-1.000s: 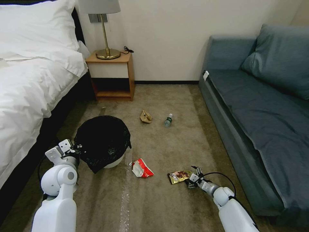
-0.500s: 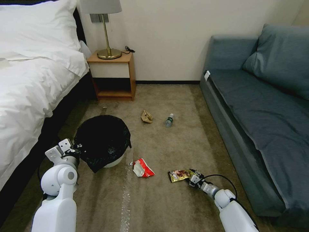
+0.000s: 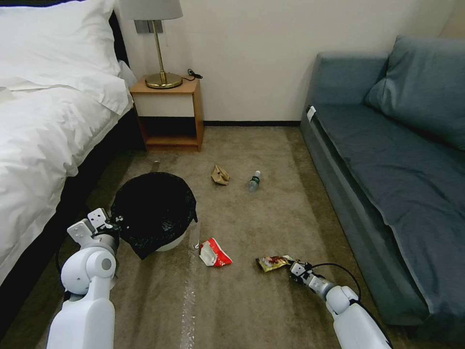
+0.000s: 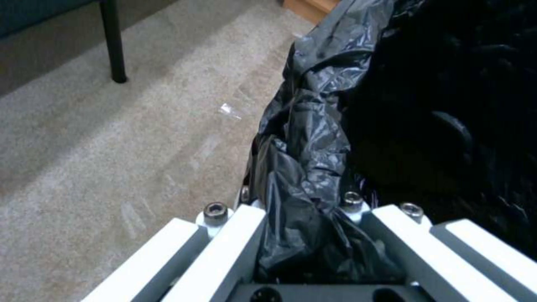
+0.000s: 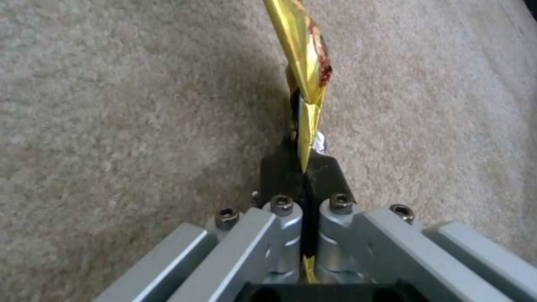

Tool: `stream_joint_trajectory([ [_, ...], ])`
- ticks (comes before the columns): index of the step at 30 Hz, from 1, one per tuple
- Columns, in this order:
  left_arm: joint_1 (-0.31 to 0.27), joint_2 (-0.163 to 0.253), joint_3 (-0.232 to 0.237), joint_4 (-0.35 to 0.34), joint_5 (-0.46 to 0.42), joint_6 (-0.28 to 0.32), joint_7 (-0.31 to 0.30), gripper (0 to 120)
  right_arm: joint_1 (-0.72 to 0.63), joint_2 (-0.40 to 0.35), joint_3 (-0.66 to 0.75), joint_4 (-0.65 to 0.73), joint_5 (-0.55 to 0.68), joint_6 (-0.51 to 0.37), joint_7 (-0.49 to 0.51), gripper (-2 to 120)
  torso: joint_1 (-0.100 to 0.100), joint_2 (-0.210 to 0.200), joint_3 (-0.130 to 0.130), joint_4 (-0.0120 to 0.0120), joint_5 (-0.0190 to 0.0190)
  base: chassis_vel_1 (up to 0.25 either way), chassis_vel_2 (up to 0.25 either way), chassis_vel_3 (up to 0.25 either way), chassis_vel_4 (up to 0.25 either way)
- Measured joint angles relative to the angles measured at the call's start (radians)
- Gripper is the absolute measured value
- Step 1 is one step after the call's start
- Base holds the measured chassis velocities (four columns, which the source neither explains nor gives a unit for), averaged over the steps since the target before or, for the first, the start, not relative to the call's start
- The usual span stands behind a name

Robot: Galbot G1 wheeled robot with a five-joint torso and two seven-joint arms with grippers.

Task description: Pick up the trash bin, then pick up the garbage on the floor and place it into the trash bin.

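The right hand (image 3: pixel 293 266) pinches only the wrapper's (image 3: pixel 272 262) edge; it may slip. The left hand (image 3: pixel 112 224) grips the bin (image 3: pixel 154 208).

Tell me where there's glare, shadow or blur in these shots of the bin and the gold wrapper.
Head view: even room light, straight edges bowed by the wide lens, a glossy tape strip shining on the carpet. Left wrist view: the trash bin liner's folds catch highlights while its inside is black; the left gripper looks soft. Right wrist view: the snack wrapper glares gold in the right gripper, casting a shadow on the carpet.
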Motion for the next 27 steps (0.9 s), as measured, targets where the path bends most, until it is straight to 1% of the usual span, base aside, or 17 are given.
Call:
stream_joint_trajectory([
  [6, -0.001, 0.0, 0.001, 0.002, 0.0, -0.001, 0.001, 3, -0.006, -0.003, 0.001, 0.014, 0.011, 0.0, 0.006, 0, 0.0, 0.0, 0.0, 0.0, 0.0001, 0.0, 0.0, 0.0, 0.0],
  [9, -0.001, -0.001, 0.004, 0.009, 0.003, -0.002, 0.002, 3, -0.017, -0.009, 0.004, 0.05, 0.041, 0.0, 0.008, 0, 0.0, 0.0, 0.0, 0.0, 0.0001, 0.0, 0.0, 0.0, 0.0],
  [11, -0.004, -0.004, 0.012, 0.019, 0.0, -0.004, 0.003, 3, -0.031, -0.016, 0.008, 0.1, 0.089, -0.001, 0.01, 0, 0.0, 0.0, 0.0, 0.0001, 0.0002, 0.0, 0.0, 0.0, 0.0],
  [12, -0.004, -0.004, 0.012, 0.019, 0.0, -0.004, 0.003, 3, -0.031, -0.016, 0.008, 0.1, 0.089, -0.001, 0.01, 0, 0.0, 0.0, 0.0, 0.0001, 0.0002, 0.0, 0.0, 0.0, 0.0],
  [14, -0.011, -0.012, 0.025, 0.041, -0.021, -0.007, 0.002, 3, -0.047, -0.026, 0.021, 0.169, 0.157, -0.006, 0.013, 0, 0.0, 0.0, 0.0, 0.0001, 0.0001, 0.0, 0.0, 0.0, 0.0],
  [15, -0.011, -0.012, 0.025, 0.041, -0.021, -0.007, 0.002, 3, -0.047, -0.026, 0.021, 0.169, 0.157, -0.006, 0.013, 0, 0.0, 0.0, 0.0, 0.0001, 0.0001, 0.0, 0.0, 0.0, 0.0],
  [17, -0.017, -0.021, 0.043, 0.063, -0.033, -0.013, 0.001, 3, -0.062, -0.035, 0.034, 0.242, 0.226, -0.015, 0.021, 0, 0.0, 0.0, 0.0, 0.0, 0.0002, 0.0, 0.0, 0.0, 0.0],
  [21, -0.02, -0.025, 0.053, 0.072, -0.038, -0.014, 0.001, 3, -0.07, -0.04, 0.041, 0.287, 0.259, -0.021, 0.026, 0, 0.0, 0.0, 0.0, 0.0, 0.0001, 0.0, 0.0, 0.0, 0.0],
  [24, -0.029, -0.034, 0.082, 0.089, -0.043, -0.016, 0.001, 3, -0.089, -0.049, 0.042, 0.399, 0.334, -0.04, 0.037, 0, 0.0, 0.0, 0.0, 0.0, 0.0, 0.0, 0.0, 0.0, 0.0],
  [25, -0.029, -0.034, 0.082, 0.089, -0.043, -0.016, 0.001, 3, -0.089, -0.049, 0.042, 0.399, 0.334, -0.04, 0.037, 0, 0.0, 0.0, 0.0, 0.0, 0.0, 0.0, 0.0, 0.0, 0.0],
  [27, -0.036, -0.038, 0.098, 0.096, -0.044, -0.017, 0.0, 3, -0.1, -0.054, 0.032, 0.459, 0.376, -0.053, 0.048, 0, 0.0, 0.0, 0.0, 0.0, -0.0001, 0.0, 0.0, 0.0, 0.0],
])
